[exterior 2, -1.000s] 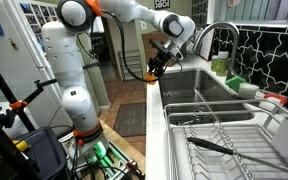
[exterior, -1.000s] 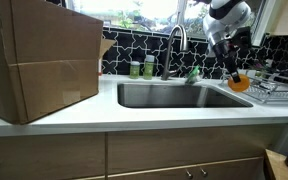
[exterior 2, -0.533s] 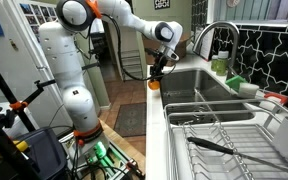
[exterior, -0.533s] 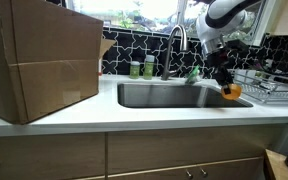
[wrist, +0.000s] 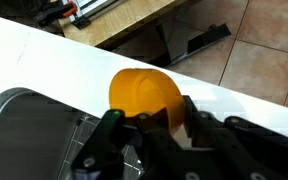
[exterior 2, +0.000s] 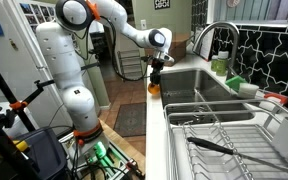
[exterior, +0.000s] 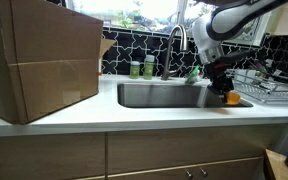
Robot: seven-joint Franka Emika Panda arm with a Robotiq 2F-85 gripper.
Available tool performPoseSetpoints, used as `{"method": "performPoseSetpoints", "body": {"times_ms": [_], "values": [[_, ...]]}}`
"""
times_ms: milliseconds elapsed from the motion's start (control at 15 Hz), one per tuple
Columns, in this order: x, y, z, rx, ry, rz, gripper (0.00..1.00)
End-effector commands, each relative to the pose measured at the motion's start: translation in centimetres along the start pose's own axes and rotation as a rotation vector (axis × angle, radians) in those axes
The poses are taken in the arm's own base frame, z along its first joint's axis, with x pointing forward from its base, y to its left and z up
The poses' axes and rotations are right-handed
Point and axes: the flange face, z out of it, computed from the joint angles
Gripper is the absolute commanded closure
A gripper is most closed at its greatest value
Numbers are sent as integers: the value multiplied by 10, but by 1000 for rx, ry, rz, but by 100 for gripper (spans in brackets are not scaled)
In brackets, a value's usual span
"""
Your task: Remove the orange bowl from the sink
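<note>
Jaws drawn in narrow, pinched on the rim of the orange bowl (wrist: pixel 144 92). Gripper (wrist: pixel 152 125) enters from the bottom of the wrist view, with a dark finger (wrist: pixel 109 128) on either side of the bowl wall.

Bowl position: outside the sink (exterior: pixel 164 95), over the narrow front strip of the white worktop (exterior: pixel 134 118), by the basin's front corner on the dish rack side. Cannot tell whether the bowl touches the worktop or is held just above it. In the wrist view it shows as a rounded orange shape against the white strip, with tiled floor past the worktop's front edge.

Arm: reaches in from above and bends down to that corner in both exterior views.

Surroundings:
- chrome faucet (exterior: pixel 176 40) at the sink's back edge
- two green bottles (exterior: pixel 142 68) just beside the faucet
- wire dish rack (exterior 2: pixel 224 130) on the worktop beside the sink, a dark utensil (exterior 2: pixel 219 147) lying in it
- large cardboard box (exterior: pixel 39 60) at the worktop's far end, well apart from the bowl
</note>
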Motion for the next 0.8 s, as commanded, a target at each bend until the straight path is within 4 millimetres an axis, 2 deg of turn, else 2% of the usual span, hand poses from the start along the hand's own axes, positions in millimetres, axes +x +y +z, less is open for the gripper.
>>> {"method": "performPoseSetpoints", "body": {"times_ms": [0,200,733], "values": [[-6,-15,14,-33,53,72,94],[-7,-24,19,-43,73,101,93],[-1,-31,20,-17,139,96,92]]}}
